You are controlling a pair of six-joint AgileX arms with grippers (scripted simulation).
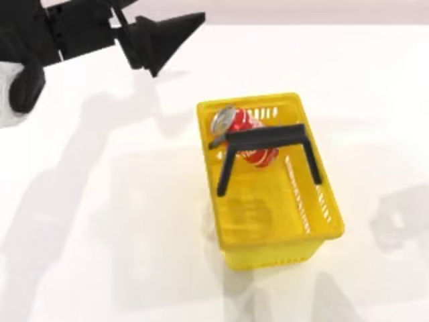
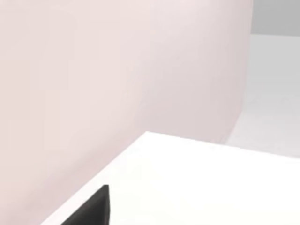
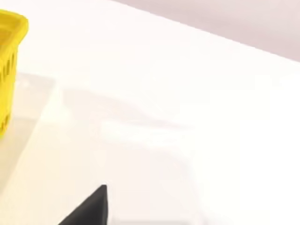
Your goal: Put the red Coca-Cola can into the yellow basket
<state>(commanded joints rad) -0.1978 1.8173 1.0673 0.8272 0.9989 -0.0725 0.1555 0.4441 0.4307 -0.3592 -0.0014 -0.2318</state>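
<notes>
**Can in basket, left gripper raised clear**

Our left gripper (image 1: 191,23) sits at the far left of the table (image 1: 100,221), up high, fingers drawn together to a narrow tip pointing toward the right side. It carries nothing. The left wrist view shows only a dark finger (image 2: 91,208) edge, the white tabletop and the pale wall (image 2: 93,70) behind.

Out from that tip, toward the table centre and nearer the front edge, stands the yellow basket (image 1: 322,201), well apart from the gripper. Its black handle (image 1: 268,141) is up, spanning the basket crosswise.

The red Coca-Cola can (image 1: 244,137) lies on its side inside the basket, in the end nearest our left gripper, silver top facing that gripper, partly under the handle.

Our right gripper is out of the top view; only its shadow falls at the right edge. The right wrist view shows a dark finger (image 3: 89,208) edge and a basket corner; we cannot tell its opening.
</notes>
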